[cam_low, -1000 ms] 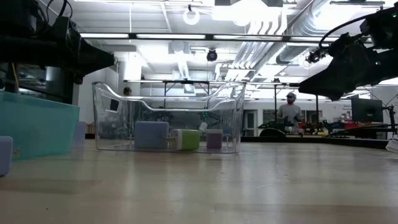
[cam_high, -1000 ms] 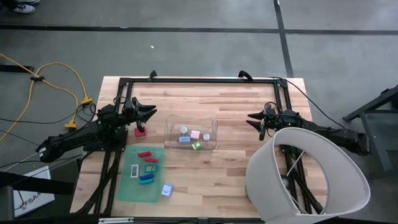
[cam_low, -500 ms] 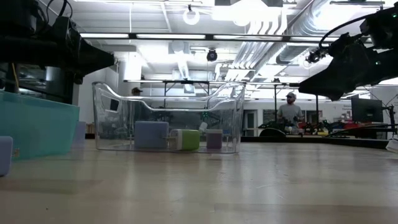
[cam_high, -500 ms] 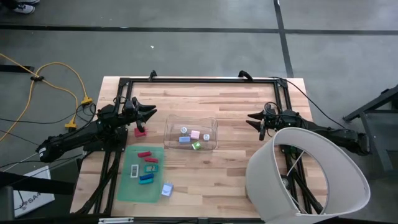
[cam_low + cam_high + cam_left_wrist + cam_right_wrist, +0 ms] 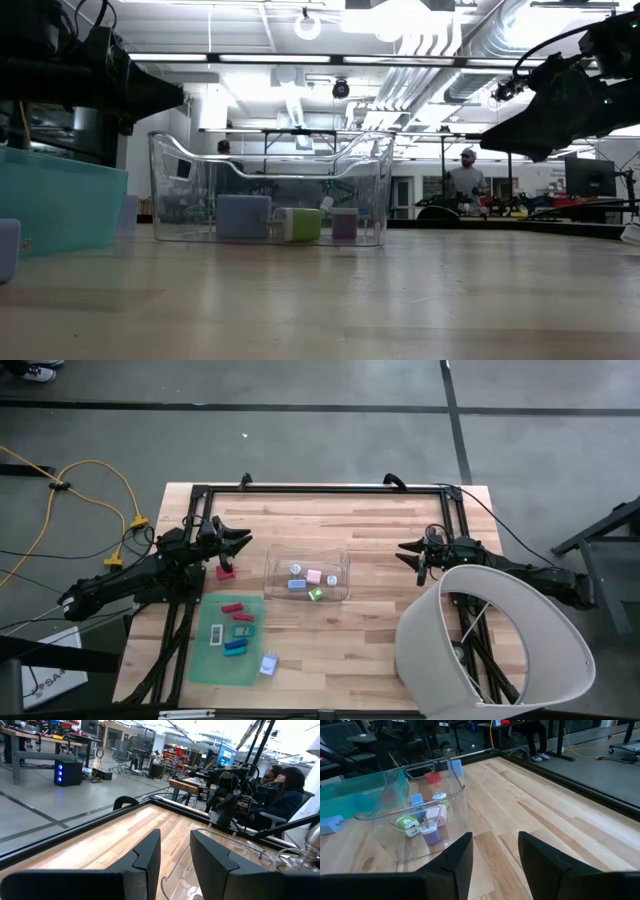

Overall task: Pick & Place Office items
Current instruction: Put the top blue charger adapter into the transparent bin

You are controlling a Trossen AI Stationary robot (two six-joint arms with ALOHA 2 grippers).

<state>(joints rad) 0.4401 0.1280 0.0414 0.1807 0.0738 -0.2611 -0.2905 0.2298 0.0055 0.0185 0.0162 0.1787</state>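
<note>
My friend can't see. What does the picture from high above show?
A clear bin with a few small office items sits mid-table. More lie in a green bin near the left gripper. The right gripper waits across the bin, empty.

The left arm reaches in from the left side of the tabletop [image 5: 380, 630], its left pincer [image 5: 238, 541] raised above the wood near the back-left area and pointing toward the middle, its fingers [image 5: 147, 852] parted by a narrow gap with nothing between them. The right arm comes in from the right side, its right pincer [image 5: 404, 549] also held above the surface and aimed toward the middle, fingers [image 5: 457, 855] spread apart and empty.
</note>
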